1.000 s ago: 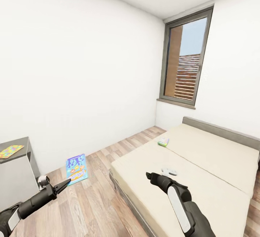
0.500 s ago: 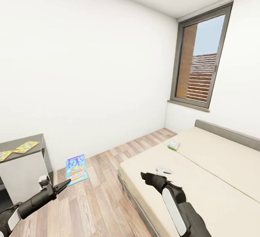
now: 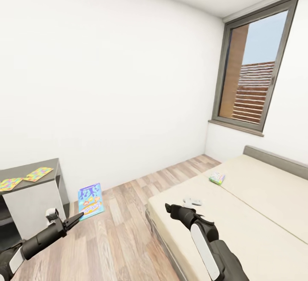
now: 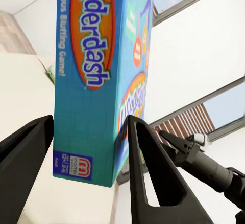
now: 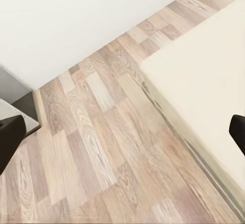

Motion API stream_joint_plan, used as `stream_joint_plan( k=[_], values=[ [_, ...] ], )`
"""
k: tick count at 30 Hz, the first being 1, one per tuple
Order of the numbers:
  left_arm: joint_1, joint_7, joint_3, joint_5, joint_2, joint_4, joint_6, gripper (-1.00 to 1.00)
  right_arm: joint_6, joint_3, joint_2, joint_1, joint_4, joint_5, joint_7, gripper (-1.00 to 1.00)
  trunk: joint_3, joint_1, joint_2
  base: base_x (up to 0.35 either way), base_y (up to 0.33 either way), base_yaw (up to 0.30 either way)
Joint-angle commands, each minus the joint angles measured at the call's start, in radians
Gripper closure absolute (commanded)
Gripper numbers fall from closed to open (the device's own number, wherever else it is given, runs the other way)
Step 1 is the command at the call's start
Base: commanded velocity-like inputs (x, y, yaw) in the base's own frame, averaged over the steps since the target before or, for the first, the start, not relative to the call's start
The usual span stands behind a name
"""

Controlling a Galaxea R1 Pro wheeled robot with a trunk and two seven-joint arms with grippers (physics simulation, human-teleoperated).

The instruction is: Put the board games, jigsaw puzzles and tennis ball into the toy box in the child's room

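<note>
Between the left gripper's (image 4: pixel 89 170) jaws stands the Balderdash board game (image 4: pixel 99 75), pinched upright, long axis vertical. The tabletop (image 3: pixel 30 167) with two jigsaw puzzles (image 3: pixel 38 173) lies at ten o'clock, nearest that arm. Right gripper (image 5: pixel 122 132) jaws spread, empty.

A blue Balderdash board game box (image 3: pixel 90 201) stands upright between the left pincer's (image 3: pixel 78 217) fingers (image 4: pixel 153 178), its orange logo running along the face; a small green-and-white board game (image 3: pixel 217 178) lies flat on the bed (image 3: pixel 256 212), near the middle seam; two colourful jigsaw puzzles (image 3: pixel 39 173) (image 3: pixel 8 184) lie flat, side by side, on the grey desk (image 3: pixel 30 199).
</note>
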State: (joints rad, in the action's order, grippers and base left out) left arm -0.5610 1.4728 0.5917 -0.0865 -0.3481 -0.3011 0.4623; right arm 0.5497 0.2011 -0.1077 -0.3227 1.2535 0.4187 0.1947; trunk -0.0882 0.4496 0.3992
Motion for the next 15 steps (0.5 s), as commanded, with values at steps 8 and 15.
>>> stream_joint_plan(
  k=[8, 15],
  values=[
    [0.000, 0.002, 0.002, -0.002, 0.000, 0.000, 0.010, 1.00, 0.002, 0.001, 0.000, -0.001, 0.001, 0.011, 0.009, -1.00, 0.001, 0.000, 0.001, 0.005, 0.000, 0.279],
    [0.000, 0.002, 0.001, -0.002, 0.000, 0.000, 0.010, 1.00, 0.002, 0.001, 0.000, 0.000, 0.001, 0.011, 0.009, -1.00, 0.001, 0.000, 0.001, -0.116, 0.069, 0.281]
  ],
)
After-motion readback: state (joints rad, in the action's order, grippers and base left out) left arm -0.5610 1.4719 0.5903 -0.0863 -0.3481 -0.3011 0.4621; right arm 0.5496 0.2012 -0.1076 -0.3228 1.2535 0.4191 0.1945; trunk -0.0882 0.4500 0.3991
